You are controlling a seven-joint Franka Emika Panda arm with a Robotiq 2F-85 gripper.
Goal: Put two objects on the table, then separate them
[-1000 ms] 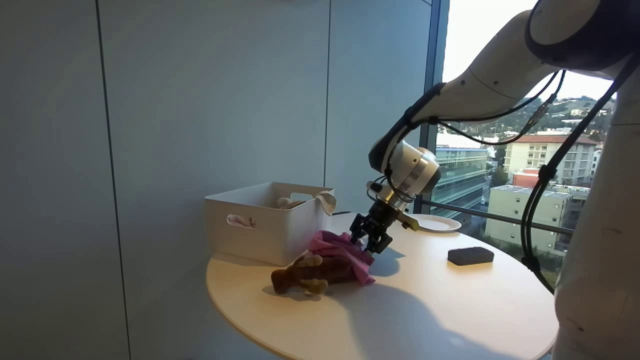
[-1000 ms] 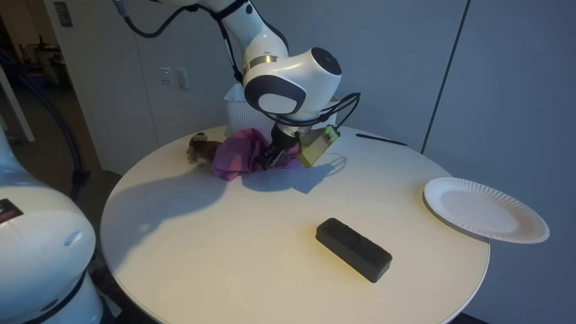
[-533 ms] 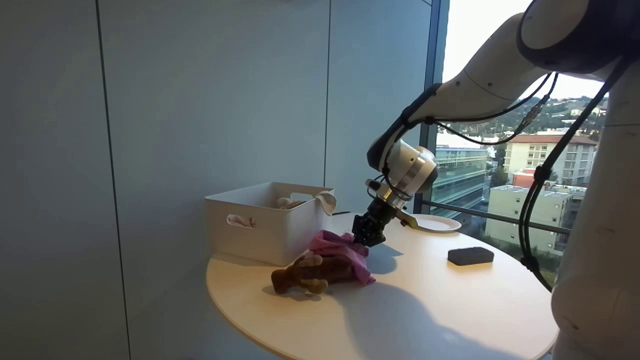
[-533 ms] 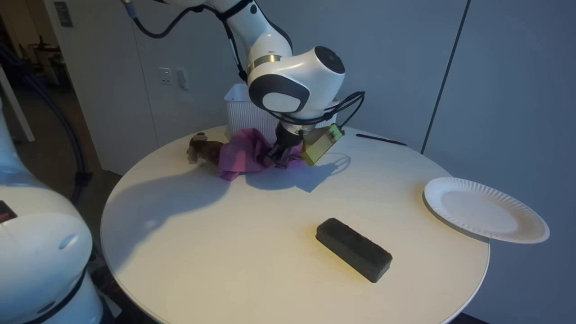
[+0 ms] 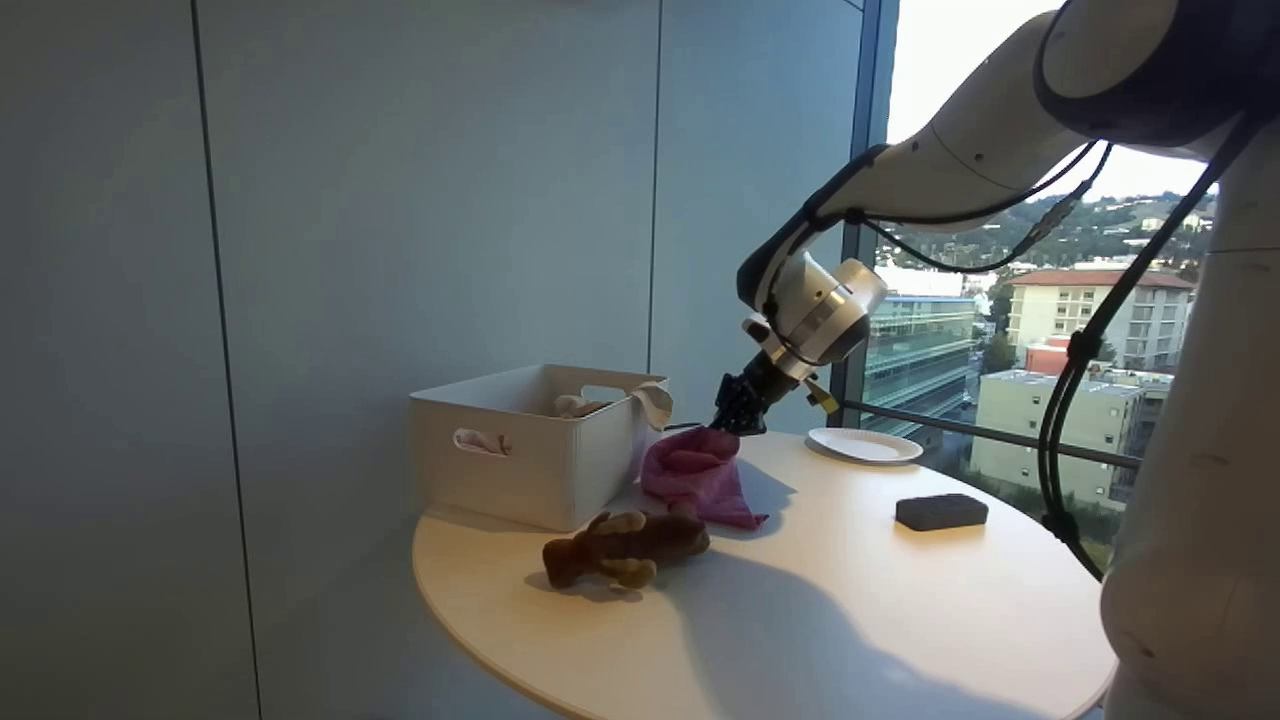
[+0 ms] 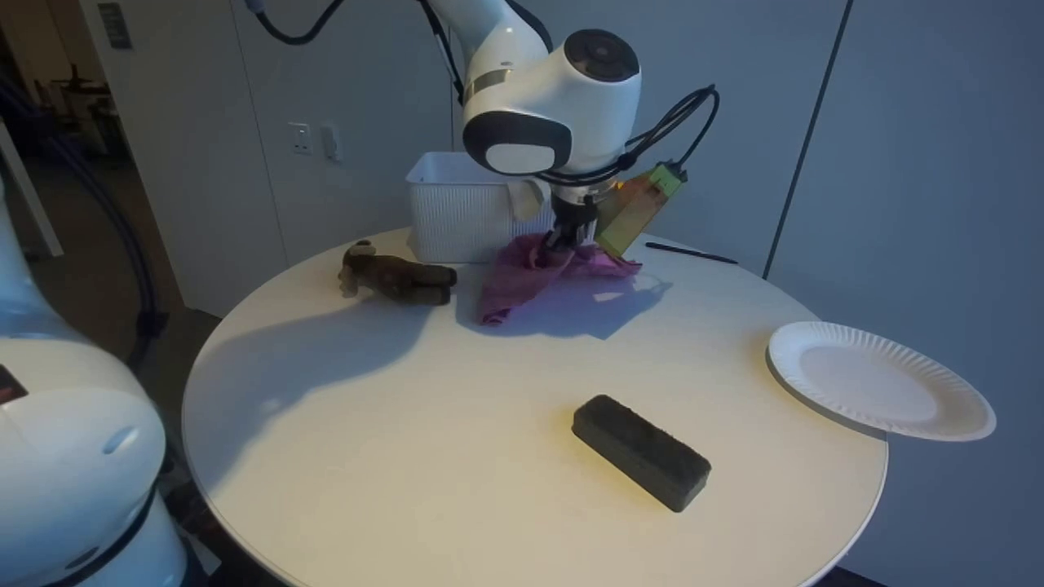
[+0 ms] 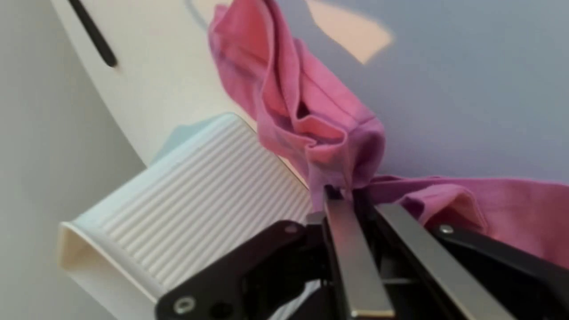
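A pink cloth (image 5: 700, 488) is bunched and pulled upward, with my gripper (image 7: 347, 194) shut on a fold of it. In the wrist view the cloth (image 7: 329, 93) spreads away on both sides of the fingertips, and its lower part hangs down to or close over the table (image 6: 457, 408). A brown plush toy (image 6: 400, 279) lies on its side on the table, apart from the cloth, its whole body showing in both exterior views. My gripper (image 6: 561, 240) stands over the table in front of the white bin.
The white bin (image 5: 500, 490) stands right behind the cloth, a pale cloth (image 5: 653, 404) draped over its rim. A thin black stick (image 6: 692, 253) lies near the far edge. A dark block (image 6: 641, 452) and a white paper plate (image 6: 869, 379), partly overhanging the edge, are also on the table.
My gripper has closed on the pink cloth, risen and moved away from the plush toy. The cloth has come off the toy's lower body, which it covered before.
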